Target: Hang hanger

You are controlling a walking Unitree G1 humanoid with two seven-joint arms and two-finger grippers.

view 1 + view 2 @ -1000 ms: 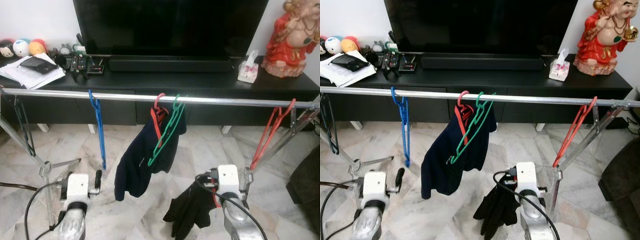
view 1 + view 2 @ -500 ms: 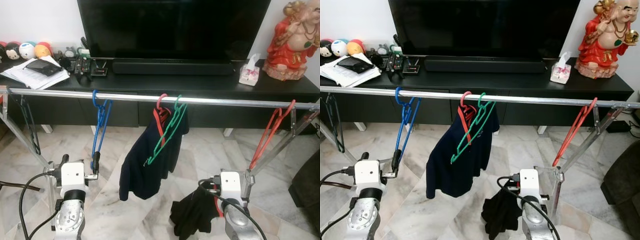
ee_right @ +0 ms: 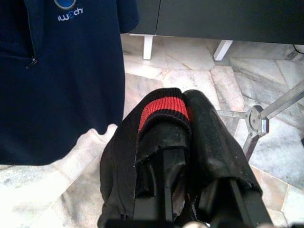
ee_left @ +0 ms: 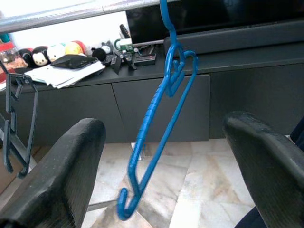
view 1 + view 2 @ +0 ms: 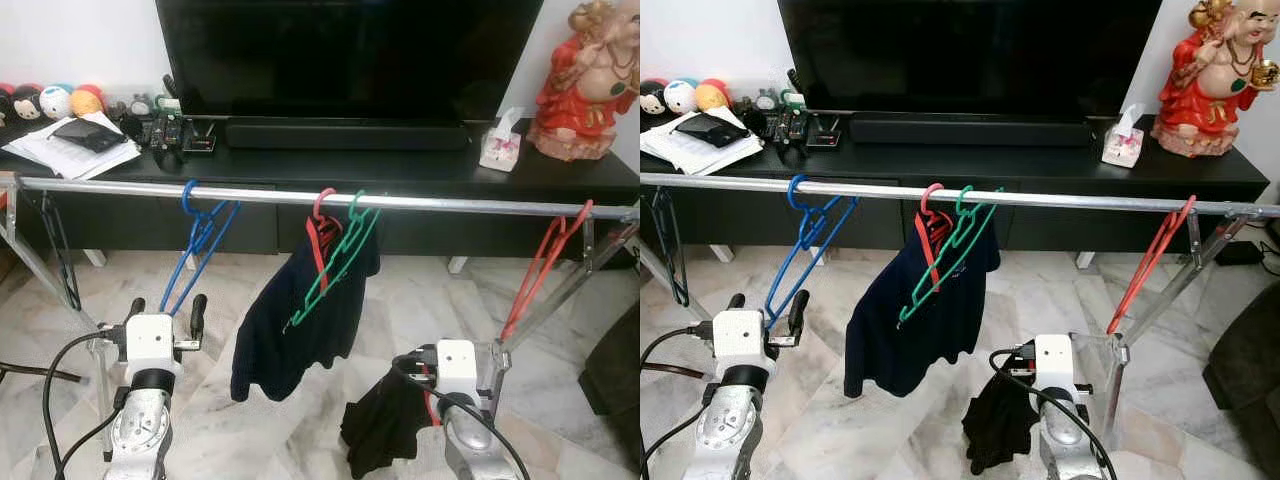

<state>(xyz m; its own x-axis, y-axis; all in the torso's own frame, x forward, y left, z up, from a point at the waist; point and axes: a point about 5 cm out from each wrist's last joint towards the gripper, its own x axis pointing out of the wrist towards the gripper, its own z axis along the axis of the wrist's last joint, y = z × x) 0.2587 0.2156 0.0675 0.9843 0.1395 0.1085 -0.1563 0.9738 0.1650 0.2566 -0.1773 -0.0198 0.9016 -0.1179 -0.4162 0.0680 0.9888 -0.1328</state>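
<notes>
A blue hanger (image 5: 200,243) hangs by its hook on the silver rail (image 5: 450,204), left of centre, tilted with its lower end toward my left gripper (image 5: 168,304). That gripper is open below the rail; in the left wrist view the blue hanger (image 4: 156,123) dangles free between and beyond the two fingers (image 4: 71,161). Low at the right, my right gripper (image 3: 183,104) is shut on a black garment (image 5: 380,425) with a red band (image 3: 161,109), which droops toward the floor.
A navy shirt (image 5: 300,325) hangs mid-rail with a red hanger and a green hanger (image 5: 335,265). Another red hanger (image 5: 540,262) is at the rail's right end, a black one (image 5: 55,250) at its left. Behind stand a black TV cabinet (image 5: 420,170), TV and red statue (image 5: 585,80).
The camera rose a little. My left gripper, which was at the blue hanger's lower end, is still open, and the hanger has swung into a tilt. The right gripper still holds the garment.
</notes>
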